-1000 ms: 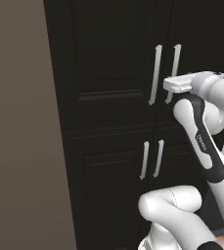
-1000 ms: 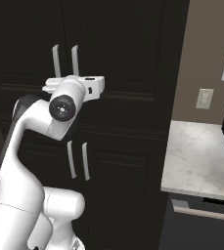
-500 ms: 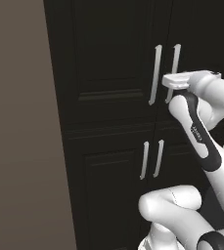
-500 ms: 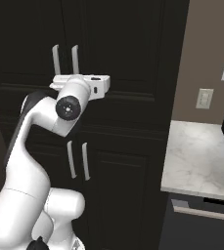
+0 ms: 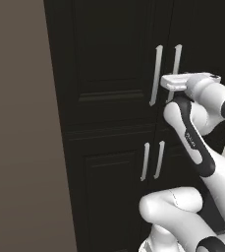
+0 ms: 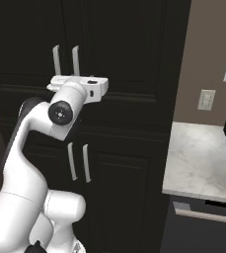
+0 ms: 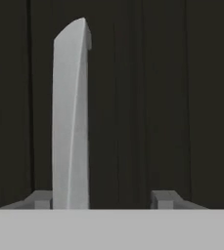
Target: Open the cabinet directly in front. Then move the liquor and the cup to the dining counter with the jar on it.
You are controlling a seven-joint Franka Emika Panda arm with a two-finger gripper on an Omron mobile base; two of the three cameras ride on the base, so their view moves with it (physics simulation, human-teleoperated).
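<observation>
The cabinet [image 5: 109,64] is a tall near-black unit, and both its doors are closed. My gripper [image 5: 170,83] is level with the right one of its two long pale handles [image 5: 177,59], roughly midway down its length. In the hand view that handle [image 7: 70,117] stands between my jaws [image 7: 102,199]. The left fingertip [image 7: 42,199] touches the handle, while a gap remains before the right fingertip [image 7: 162,199]. From the right base view my hand [image 6: 60,83] covers the middle of both handles. The liquor, the cup, the jar and the dining counter are out of view.
The left door's long handle [image 5: 156,74] runs close beside my hand. Shorter paired handles [image 5: 152,160] sit on the lower doors. A marble-topped counter [image 6: 203,158] adjoins the cabinet on the right, below a wall socket [image 6: 206,99]. A brown wall [image 5: 20,147] flanks the left.
The jaws have narrowed around the right handle. The hand has settled slightly closer to the door, and the elbow has shifted a little.
</observation>
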